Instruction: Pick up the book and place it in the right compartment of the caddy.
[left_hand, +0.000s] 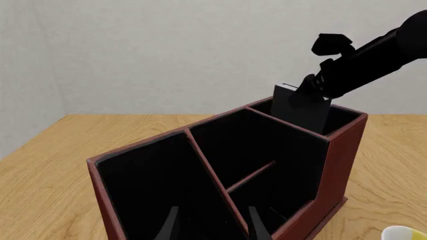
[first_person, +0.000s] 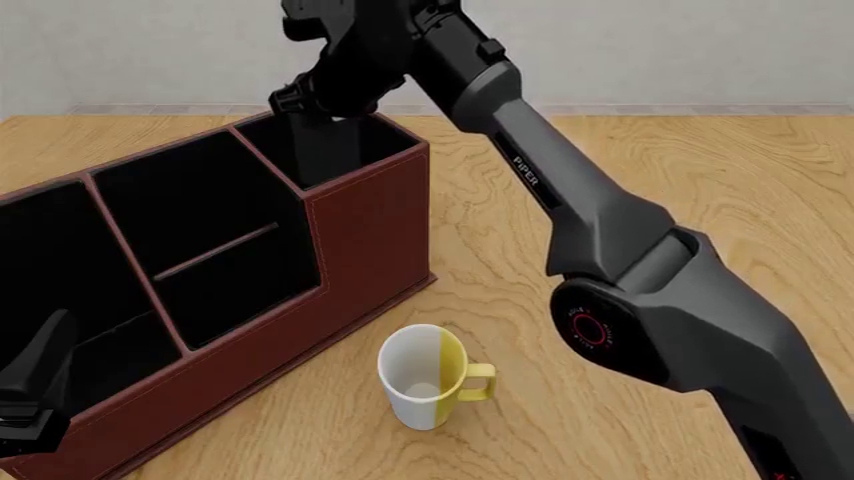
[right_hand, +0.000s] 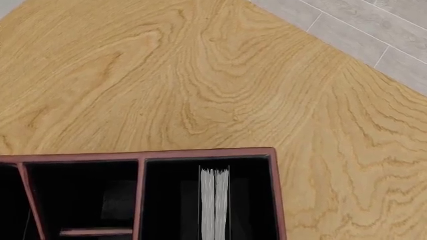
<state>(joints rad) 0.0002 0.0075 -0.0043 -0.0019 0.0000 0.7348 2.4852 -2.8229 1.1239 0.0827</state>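
The reddish-brown caddy (first_person: 360, 230) stands at an angle on the wooden table. My right gripper (first_person: 320, 105) is over its narrow right compartment (first_person: 334, 150). In the left wrist view this gripper (left_hand: 308, 92) is open by the top of the black book (left_hand: 300, 110). The book stands upright, its lower part inside that compartment and its top above the rim. The right wrist view shows its whitish page edge (right_hand: 215, 205) inside the end section. My left gripper (left_hand: 213, 225) is open and empty, low by the caddy's left end (first_person: 34, 385).
A white-and-yellow mug (first_person: 424, 378) stands upright on the table just in front of the caddy's right half; its rim shows in the left wrist view (left_hand: 403, 234). The middle section has an inner crossbar (first_person: 214, 252). Grey floor lies beyond the table's far edge (right_hand: 360, 30).
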